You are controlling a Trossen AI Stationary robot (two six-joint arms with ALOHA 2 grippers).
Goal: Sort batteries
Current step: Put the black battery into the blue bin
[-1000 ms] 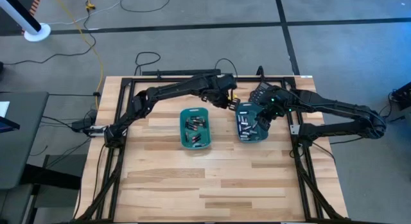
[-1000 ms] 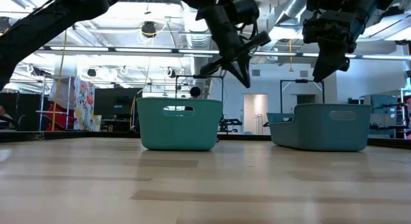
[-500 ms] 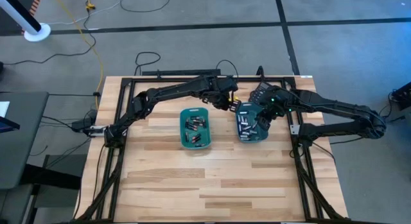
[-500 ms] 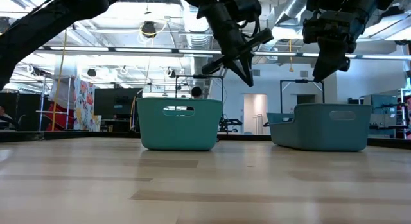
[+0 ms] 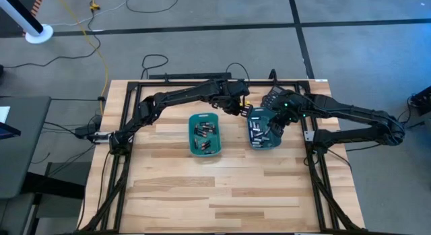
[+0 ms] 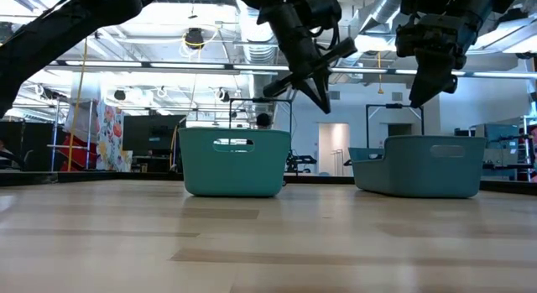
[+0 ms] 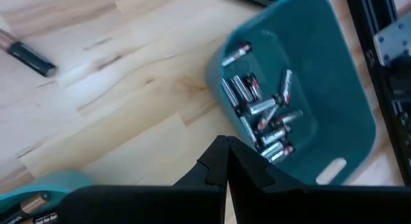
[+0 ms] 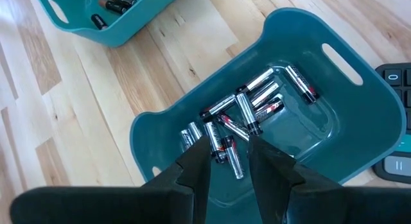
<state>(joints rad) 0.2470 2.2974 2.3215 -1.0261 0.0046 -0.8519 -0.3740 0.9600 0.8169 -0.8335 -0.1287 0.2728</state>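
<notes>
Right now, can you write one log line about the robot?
left gripper: shut, between trays | right gripper: open over right tray | batteries: in both trays

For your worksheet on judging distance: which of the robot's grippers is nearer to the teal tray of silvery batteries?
The right gripper. Its fingers hang directly over the tray. The left gripper, fingers shut, hovers beside it, over bare table between the two trays.
</notes>
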